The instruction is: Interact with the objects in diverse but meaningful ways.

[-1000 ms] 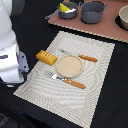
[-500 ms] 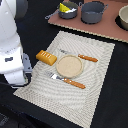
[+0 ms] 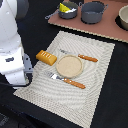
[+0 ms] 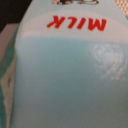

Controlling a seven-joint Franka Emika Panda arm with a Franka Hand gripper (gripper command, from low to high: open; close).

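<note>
The milk carton [image 4: 65,75], pale blue with red lettering, filled my wrist view and sat right against my hand, so I judged I was at the grasping step on it. My fingers were out of sight, and I could not tell whether they were apart, together or clamped on it. Next I needed to lift it toward the mat [image 3: 95,95] with the bread loaf [image 3: 45,56].

Here's the bulky, glossy white robot arm [image 3: 12,45] filling the exterior view's left, all smooth rounded plastic casings. A dark seam splits its segments, a small grey marking sits on the lower casing, and a grey block juts from its side.
</note>
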